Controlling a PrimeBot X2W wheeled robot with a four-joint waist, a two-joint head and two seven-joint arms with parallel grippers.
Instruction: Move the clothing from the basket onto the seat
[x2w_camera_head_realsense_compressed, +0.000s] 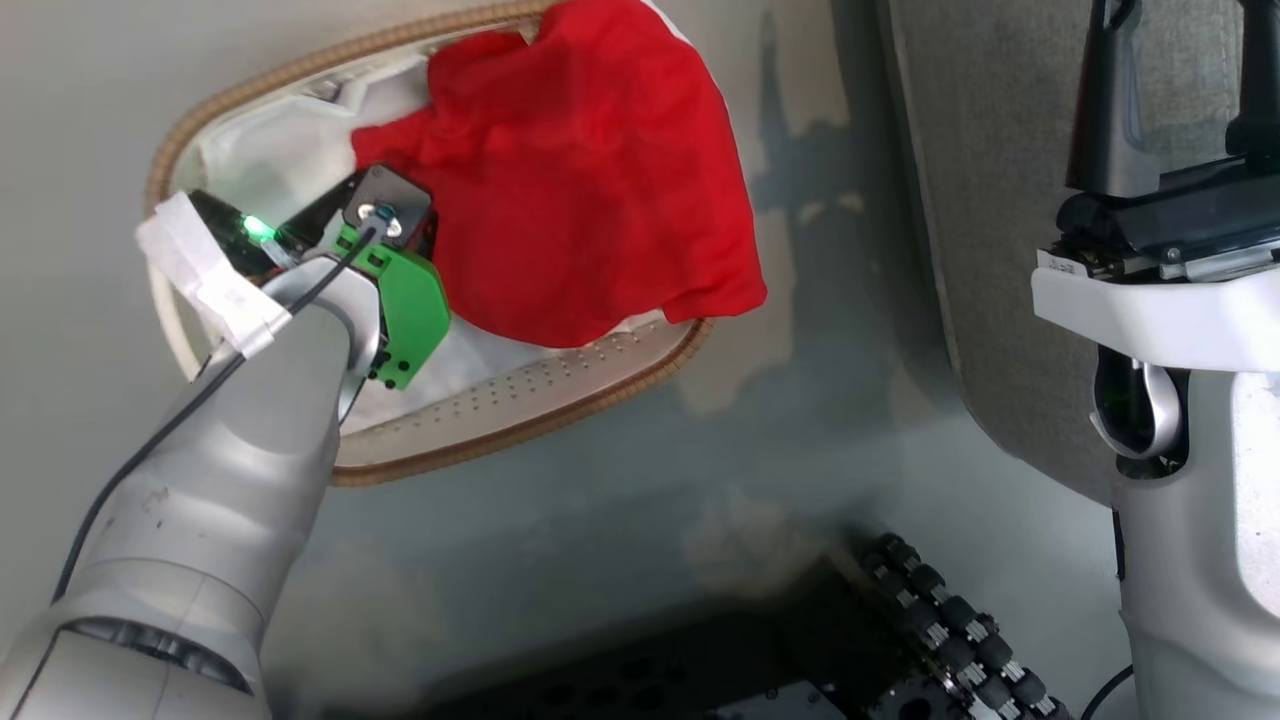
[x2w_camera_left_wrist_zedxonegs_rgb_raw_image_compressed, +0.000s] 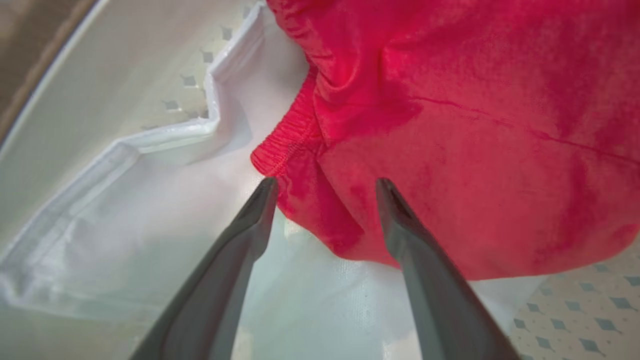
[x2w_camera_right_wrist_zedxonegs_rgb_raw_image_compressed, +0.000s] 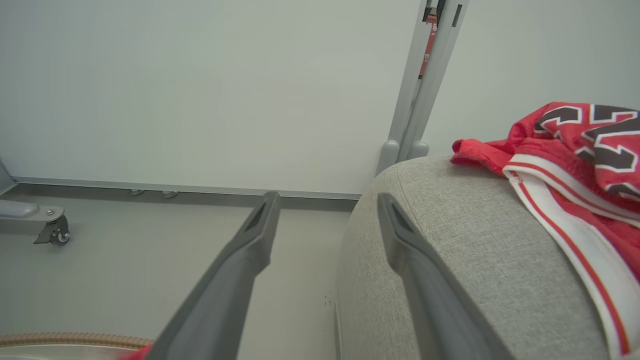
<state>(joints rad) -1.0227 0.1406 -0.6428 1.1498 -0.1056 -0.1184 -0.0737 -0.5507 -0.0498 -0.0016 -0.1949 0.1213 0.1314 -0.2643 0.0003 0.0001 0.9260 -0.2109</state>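
The left tool (x2w_camera_left_wrist_zedxonegs_rgb_raw_image_compressed: 326, 184) is released, its jaws spread apart inside the oval cream plastic basket (x2w_camera_head_realsense_compressed: 520, 400). Its tips stand just at the elastic hem of the plain red soft garment (x2w_camera_left_wrist_zedxonegs_rgb_raw_image_compressed: 450, 150), which lies on the white liner (x2w_camera_left_wrist_zedxonegs_rgb_raw_image_compressed: 150, 210). The right tool (x2w_camera_right_wrist_zedxonegs_rgb_raw_image_compressed: 327, 196), also released and holding nothing, hangs beside the large grey fabric seat (x2w_camera_right_wrist_zedxonegs_rgb_raw_image_compressed: 450, 240). The red jersey with white-striped hem (x2w_camera_right_wrist_zedxonegs_rgb_raw_image_compressed: 575, 150) lies on that seat.

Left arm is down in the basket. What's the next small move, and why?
Probably ease the left gripper slightly forward, so cloth sits between the jaws before closing. They stand open, framing the elastic edge of the plain red garment lying in the basket, with nothing gripped yet. The jersey already lies on the seat, so this piece remains.
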